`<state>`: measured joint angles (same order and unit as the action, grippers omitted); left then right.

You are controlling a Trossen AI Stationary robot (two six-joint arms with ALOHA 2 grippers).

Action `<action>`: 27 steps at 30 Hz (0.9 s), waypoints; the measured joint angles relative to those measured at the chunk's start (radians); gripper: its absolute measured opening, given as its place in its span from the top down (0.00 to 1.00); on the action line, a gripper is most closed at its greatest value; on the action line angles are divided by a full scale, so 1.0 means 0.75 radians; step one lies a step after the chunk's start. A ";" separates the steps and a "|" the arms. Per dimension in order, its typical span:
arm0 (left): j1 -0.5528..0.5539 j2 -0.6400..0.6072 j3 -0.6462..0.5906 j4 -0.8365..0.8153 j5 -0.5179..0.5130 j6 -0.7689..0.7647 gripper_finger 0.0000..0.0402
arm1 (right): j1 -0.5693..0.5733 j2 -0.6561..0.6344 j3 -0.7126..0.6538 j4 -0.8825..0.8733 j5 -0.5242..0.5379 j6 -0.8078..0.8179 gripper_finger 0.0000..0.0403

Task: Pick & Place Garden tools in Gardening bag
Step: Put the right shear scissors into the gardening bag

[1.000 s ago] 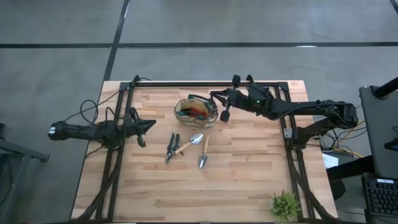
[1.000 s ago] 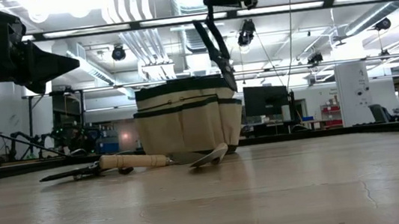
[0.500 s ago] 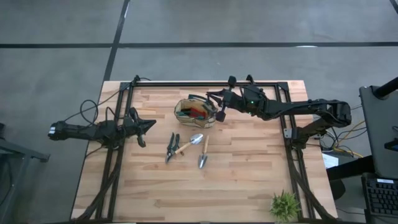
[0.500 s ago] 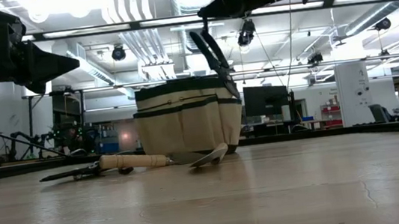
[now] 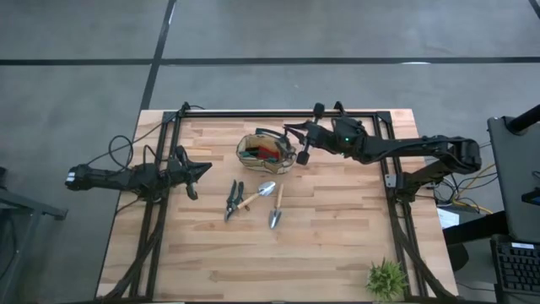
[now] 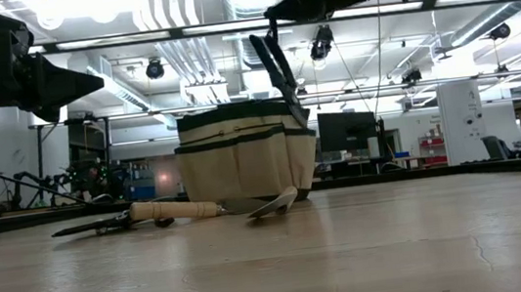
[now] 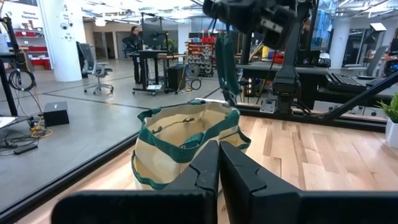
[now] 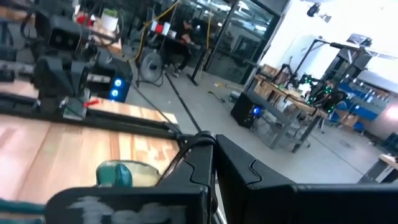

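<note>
We hold a pair of pruning shears (image 6: 278, 70) over the gardening bag (image 5: 266, 151) with our right gripper (image 5: 297, 142).

The right gripper's fingers are clamped on the shears, which hang blade-down just above the bag's right rim, their tip at the rim in the low view. The bag stands at the far middle of the table (image 5: 337, 245) with a red item (image 5: 268, 152) inside. Near it on the wood lie a second pair of shears (image 5: 233, 198) and two wooden-handled trowels (image 5: 256, 196) (image 5: 277, 211), close together. Our left gripper (image 5: 197, 171) waits at the table's left edge, fingers pressed together with nothing between them. A small green plant (image 5: 386, 279) sits at the near right corner.
</note>
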<state>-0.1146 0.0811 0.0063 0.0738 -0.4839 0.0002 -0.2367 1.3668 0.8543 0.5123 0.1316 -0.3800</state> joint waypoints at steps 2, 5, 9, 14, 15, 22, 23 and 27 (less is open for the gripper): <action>-0.001 0.001 0.000 0.000 0.001 0.000 0.96 | 0.000 0.008 0.000 0.004 0.007 -0.018 0.98; -0.001 0.000 -0.001 0.000 0.001 0.000 0.95 | -0.003 0.010 0.000 0.018 0.052 -0.047 0.98; 0.000 0.000 0.000 0.000 0.000 0.000 0.96 | -0.004 0.010 0.000 0.018 0.068 -0.062 0.98; 0.000 0.000 0.000 0.000 0.000 0.000 0.96 | -0.003 0.008 0.000 -0.014 0.068 -0.073 0.98; 0.000 0.000 -0.001 0.000 0.000 0.000 0.95 | -0.003 0.005 0.000 -0.036 0.068 -0.071 0.98; 0.000 0.000 0.000 0.000 0.000 0.000 0.96 | -0.002 0.004 0.000 -0.069 0.068 -0.069 0.98; 0.000 0.000 0.000 0.000 0.000 0.000 0.96 | -0.002 0.004 0.000 -0.069 0.068 -0.069 0.98; 0.000 0.000 0.000 0.000 0.000 0.000 0.95 | 0.000 0.001 0.000 -0.108 0.069 -0.061 0.98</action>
<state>-0.1149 0.0811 0.0062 0.0738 -0.4836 0.0002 -0.2368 1.3674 0.8539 0.4311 0.1833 -0.4259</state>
